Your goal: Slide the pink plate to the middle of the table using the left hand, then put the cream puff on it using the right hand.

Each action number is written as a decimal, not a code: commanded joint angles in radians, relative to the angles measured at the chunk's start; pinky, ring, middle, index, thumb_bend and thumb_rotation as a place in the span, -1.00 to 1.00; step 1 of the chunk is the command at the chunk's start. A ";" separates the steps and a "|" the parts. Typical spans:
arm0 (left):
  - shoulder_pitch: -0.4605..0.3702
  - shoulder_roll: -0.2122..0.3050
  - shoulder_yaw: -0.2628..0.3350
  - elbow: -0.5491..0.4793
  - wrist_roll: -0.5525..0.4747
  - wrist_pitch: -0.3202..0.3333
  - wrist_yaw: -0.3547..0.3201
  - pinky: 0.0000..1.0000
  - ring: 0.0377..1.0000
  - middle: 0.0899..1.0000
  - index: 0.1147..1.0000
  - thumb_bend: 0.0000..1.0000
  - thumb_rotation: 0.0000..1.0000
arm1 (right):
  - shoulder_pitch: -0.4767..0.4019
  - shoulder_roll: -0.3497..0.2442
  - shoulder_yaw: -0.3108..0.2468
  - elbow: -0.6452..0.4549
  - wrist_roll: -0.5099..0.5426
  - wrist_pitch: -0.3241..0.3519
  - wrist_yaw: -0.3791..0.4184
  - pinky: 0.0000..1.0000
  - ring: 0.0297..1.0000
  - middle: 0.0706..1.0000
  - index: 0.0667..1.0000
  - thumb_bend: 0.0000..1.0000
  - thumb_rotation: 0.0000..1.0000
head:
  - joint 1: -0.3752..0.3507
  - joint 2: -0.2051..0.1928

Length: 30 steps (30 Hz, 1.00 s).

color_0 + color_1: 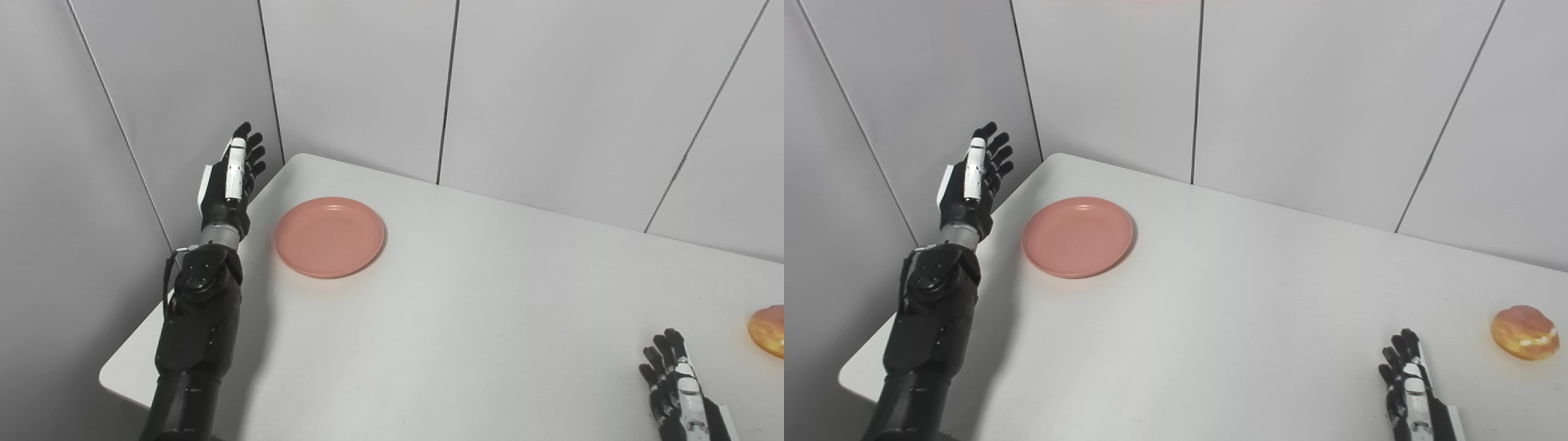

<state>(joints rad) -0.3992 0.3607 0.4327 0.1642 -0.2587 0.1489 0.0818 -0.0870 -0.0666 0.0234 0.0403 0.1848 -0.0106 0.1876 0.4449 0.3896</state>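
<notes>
With the pink plate (1078,236) near the desk's (1213,318) far left corner, the left hand (971,184) is raised just beside it, empty and fingers spread, apparently to push it centreward, while the right hand (1409,380) rests released near the cream puff (1524,332).

Left hand (228,184): black fingers, white plate running along the back, white panel on the side edge. Silver metal ring at the wrist. Below it, the forearm (195,343) is glossy black, chunky segmented housings, a round joint block with small screws, thin black cable looping off its outer side. Right hand (1410,386): same black fingers, same white back plate with small dark markings.
</notes>
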 commanded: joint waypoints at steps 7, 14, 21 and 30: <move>-0.044 0.033 0.013 0.056 -0.051 -0.023 -0.029 0.84 0.86 0.85 0.80 -0.25 1.00 | 0.050 0.003 0.005 0.037 0.004 0.034 0.005 1.00 1.00 1.00 1.00 -0.81 1.00 | -0.005 0.008; -0.066 0.026 0.019 0.144 -0.092 -0.045 -0.043 0.77 0.84 0.83 0.79 -0.29 1.00 | 0.053 0.006 0.005 0.023 0.002 0.046 -0.002 1.00 1.00 1.00 1.00 -0.80 1.00 | -0.010 0.015; -0.078 0.026 0.025 0.245 -0.118 -0.056 -0.061 0.87 0.84 0.81 0.79 -0.28 1.00 | 0.052 0.004 0.006 0.034 -0.005 0.022 0.000 1.00 1.00 1.00 1.00 -0.80 1.00 | -0.011 0.019; -0.095 0.031 0.027 0.373 -0.184 -0.070 -0.153 0.90 0.87 0.87 0.88 -0.34 1.00 | 0.058 0.004 0.010 0.015 -0.014 0.037 -0.003 1.00 1.00 1.00 1.00 -0.82 1.00 | -0.015 0.025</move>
<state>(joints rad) -0.4543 0.3666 0.4676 0.5251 -0.4421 0.1120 -0.0423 -0.0743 -0.0691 0.0234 0.0240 0.1715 -0.0026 0.1809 0.4326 0.4126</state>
